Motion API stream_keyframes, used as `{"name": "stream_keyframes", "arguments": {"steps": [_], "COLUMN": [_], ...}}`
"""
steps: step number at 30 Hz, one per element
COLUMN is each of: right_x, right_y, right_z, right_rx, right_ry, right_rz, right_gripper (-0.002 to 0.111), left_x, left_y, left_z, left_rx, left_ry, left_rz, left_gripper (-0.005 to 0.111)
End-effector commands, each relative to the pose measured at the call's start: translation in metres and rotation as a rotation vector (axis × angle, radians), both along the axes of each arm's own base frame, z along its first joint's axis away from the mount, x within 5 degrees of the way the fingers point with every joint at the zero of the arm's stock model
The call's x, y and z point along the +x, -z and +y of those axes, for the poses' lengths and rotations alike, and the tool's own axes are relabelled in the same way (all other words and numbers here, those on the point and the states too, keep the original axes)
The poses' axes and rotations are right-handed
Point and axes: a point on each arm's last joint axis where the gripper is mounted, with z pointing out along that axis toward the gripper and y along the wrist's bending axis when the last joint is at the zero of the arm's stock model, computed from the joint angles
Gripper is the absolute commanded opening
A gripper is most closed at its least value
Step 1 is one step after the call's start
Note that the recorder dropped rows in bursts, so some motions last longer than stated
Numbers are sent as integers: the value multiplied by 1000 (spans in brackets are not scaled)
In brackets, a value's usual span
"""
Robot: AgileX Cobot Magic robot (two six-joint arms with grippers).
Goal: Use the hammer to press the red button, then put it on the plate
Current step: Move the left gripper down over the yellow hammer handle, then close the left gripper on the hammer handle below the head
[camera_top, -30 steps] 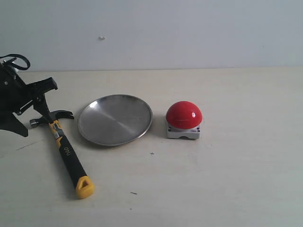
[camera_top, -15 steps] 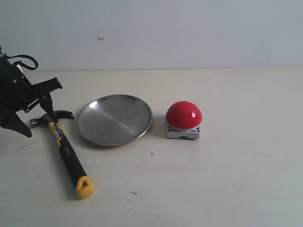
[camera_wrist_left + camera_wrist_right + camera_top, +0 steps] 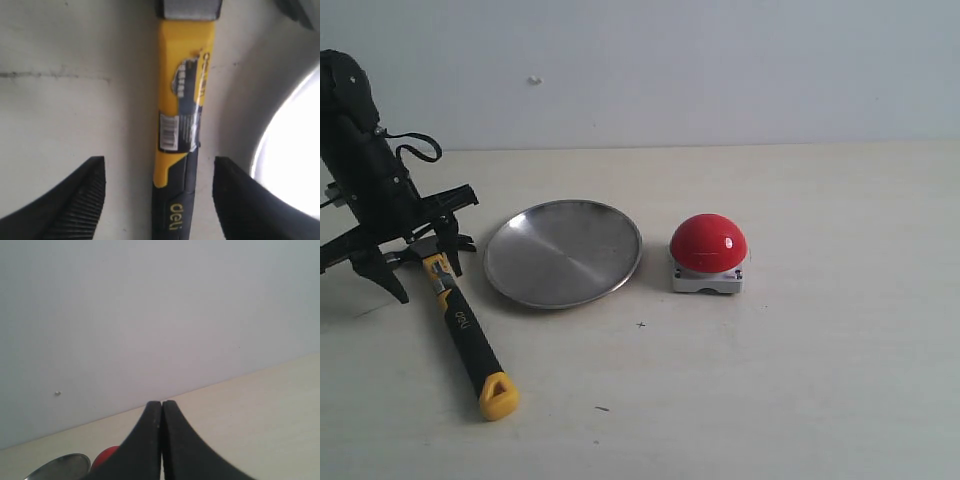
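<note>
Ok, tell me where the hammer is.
In the exterior view the hammer lies at the left, just left of the plate, with the open left gripper straddling its handle near the head.

the hammer [image 3: 460, 325] is black and yellow, the button [image 3: 708, 241] glossy red on grey, the plate [image 3: 563, 252] silver.

Setting: most likely a robotics lab test bench. Evidence: pale matte tabletop [image 3: 800, 380] against a plain off-white wall [image 3: 720, 70]; black robot arm [image 3: 365, 170] with a looped cable at the left of the exterior view; three unrelated props set out apart on the tabletop: hammer [image 3: 465, 335], plate [image 3: 563, 252], red button [image 3: 708, 243] on a grey base. Small scuffs and specks mark the surface.
</note>
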Motion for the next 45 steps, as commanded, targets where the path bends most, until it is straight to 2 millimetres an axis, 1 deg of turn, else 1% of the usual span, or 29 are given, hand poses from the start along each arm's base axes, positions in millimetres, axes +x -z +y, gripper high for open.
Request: {"name": "stream_keyframes", "arguments": {"steps": [1,8,19,23,29,33,45], "right_x": [0,0,0,0,0,0,0], "right_y": [0,0,0,0,0,0,0], "right_z": [0,0,0,0,0,0,0], "right_rx": [-12,-10,-10,-14,-14,-14,-11], "right_ry": [1,1,1,1,1,1,1], "right_rz": [-12,-12,-12,-12,-12,-12,-12], "right_gripper": [0,0,0,0,0,0,0], "left_x": [6,11,23,25,26,27,33], "left_y": [1,15,8,12,27,33,34], "left_z": [8,8,7,11,16,21,23], "left_rx": [25,20,4,13,33,40,47], "left_ry": [-17,-34,-47,-53,-53,-57,-70], "left_rz": [-3,-9,-69,-74,-49,-48,-112], "left_gripper": [61,61,61,61,61,61,61]}}
